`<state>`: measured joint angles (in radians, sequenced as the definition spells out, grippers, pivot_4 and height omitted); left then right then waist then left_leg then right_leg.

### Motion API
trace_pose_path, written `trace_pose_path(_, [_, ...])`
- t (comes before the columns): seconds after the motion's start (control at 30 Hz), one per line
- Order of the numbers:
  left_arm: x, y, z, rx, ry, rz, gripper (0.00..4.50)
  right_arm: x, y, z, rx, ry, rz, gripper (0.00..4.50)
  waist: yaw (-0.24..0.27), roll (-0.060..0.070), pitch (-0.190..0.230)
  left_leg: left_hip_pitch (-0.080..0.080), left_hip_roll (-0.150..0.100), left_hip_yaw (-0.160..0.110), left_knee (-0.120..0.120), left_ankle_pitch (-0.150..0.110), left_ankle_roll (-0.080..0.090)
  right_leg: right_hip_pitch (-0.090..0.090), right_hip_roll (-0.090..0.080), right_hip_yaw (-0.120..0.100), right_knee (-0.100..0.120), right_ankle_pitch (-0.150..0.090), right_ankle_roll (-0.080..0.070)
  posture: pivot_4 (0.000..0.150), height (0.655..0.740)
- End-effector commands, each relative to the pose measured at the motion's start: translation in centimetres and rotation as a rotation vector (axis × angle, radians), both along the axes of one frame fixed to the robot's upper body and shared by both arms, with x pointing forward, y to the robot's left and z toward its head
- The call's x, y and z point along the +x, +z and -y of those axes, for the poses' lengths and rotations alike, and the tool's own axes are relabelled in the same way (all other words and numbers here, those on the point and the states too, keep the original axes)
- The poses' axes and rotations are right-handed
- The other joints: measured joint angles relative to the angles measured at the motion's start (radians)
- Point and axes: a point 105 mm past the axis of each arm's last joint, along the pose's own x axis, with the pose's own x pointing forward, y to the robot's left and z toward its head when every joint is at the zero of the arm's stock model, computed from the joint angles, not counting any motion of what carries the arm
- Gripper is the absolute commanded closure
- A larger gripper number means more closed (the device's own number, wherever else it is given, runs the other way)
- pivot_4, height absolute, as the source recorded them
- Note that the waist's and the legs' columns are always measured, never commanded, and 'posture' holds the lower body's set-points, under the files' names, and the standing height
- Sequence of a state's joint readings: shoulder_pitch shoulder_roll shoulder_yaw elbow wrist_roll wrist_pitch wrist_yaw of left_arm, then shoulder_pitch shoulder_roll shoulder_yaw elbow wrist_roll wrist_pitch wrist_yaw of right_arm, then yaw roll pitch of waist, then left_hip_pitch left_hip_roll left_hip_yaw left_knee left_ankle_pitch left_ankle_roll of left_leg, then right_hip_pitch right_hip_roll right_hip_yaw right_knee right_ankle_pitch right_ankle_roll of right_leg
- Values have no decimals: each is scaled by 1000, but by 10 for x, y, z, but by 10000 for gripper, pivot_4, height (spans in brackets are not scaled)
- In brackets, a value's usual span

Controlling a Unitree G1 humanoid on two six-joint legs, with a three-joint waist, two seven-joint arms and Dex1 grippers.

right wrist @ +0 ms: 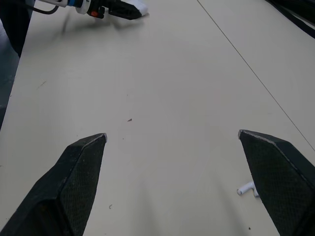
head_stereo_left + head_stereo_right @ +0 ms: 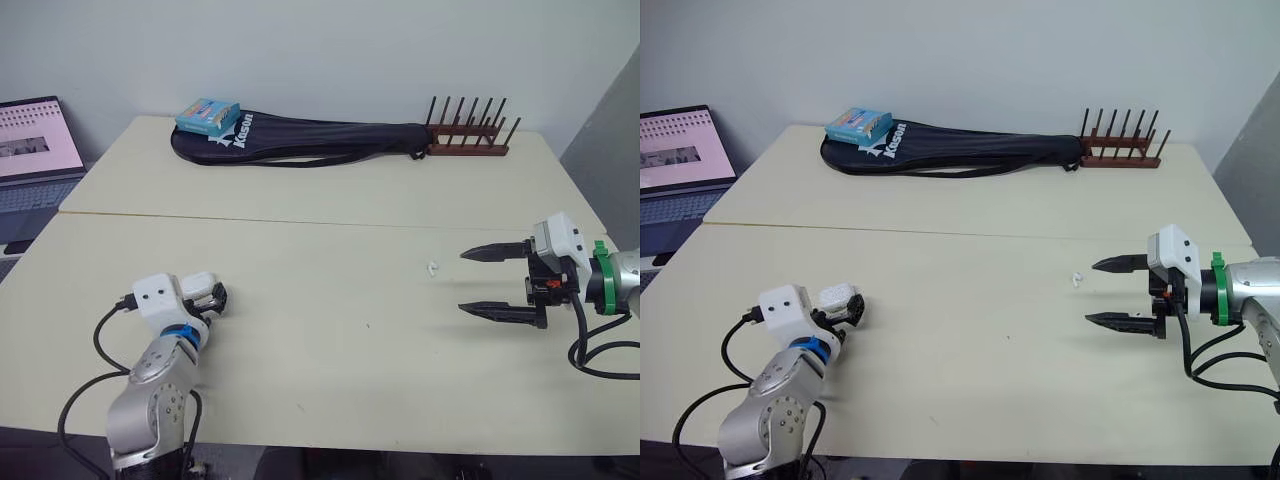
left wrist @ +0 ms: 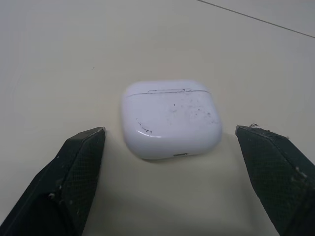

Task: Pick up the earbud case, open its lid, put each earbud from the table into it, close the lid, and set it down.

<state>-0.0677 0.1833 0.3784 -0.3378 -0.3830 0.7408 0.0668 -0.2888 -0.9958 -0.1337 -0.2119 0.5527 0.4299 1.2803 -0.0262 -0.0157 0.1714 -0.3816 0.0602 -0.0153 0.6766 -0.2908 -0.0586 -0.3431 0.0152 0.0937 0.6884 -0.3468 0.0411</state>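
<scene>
The white earbud case (image 3: 170,118) lies on the table with its lid shut, near the front left. My left gripper (image 2: 215,297) is open, one finger on each side of the case with a gap to each. A small white earbud (image 2: 432,268) lies on the table right of centre. My right gripper (image 2: 462,281) hovers open just right of that earbud, fingers pointing left and holding nothing. In the right wrist view the earbud (image 1: 247,189) sits close to one fingertip.
A black racket bag (image 2: 310,138) lies across the far side with a blue box (image 2: 207,115) on its left end. A wooden peg rack (image 2: 470,135) stands at the far right. A laptop (image 2: 35,155) sits off the table's left edge.
</scene>
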Motion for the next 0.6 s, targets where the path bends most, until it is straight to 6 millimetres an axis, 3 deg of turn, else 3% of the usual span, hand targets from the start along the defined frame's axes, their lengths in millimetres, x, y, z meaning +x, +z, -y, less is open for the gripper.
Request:
trace_pose_path(0.03, [0,-11,-2,-20,2,-52,420,-2,6,-3,3,20,20,0,0,0,0,0,0,0,0,0,0,0,0,0,0,0,0,1500,7274])
trace_pose_path(0.13, [1,-12,-2,-12,-5,-65,6099,-3,6,-2,2,17,20,0,0,0,0,0,0,-1,0,0,0,0,0,0,0,0,0,1500,7274])
trace_pose_path(0.27, [4,-17,-4,-3,-29,-91,17544,-4,6,-1,0,12,19,0,0,0,0,0,0,-1,0,0,0,0,0,0,0,0,0,1500,7274])
trace_pose_path(0.47, [4,-23,-6,41,-108,-119,17590,-6,7,2,-8,-3,23,0,1,7,-4,0,0,-3,0,0,0,1,0,0,0,0,0,1500,7274])
trace_pose_path(0.6, [5,-11,20,117,-348,-37,17591,-10,7,5,-16,-24,22,0,2,8,-4,1,0,-2,0,0,0,1,0,-1,-1,0,0,1500,7274])
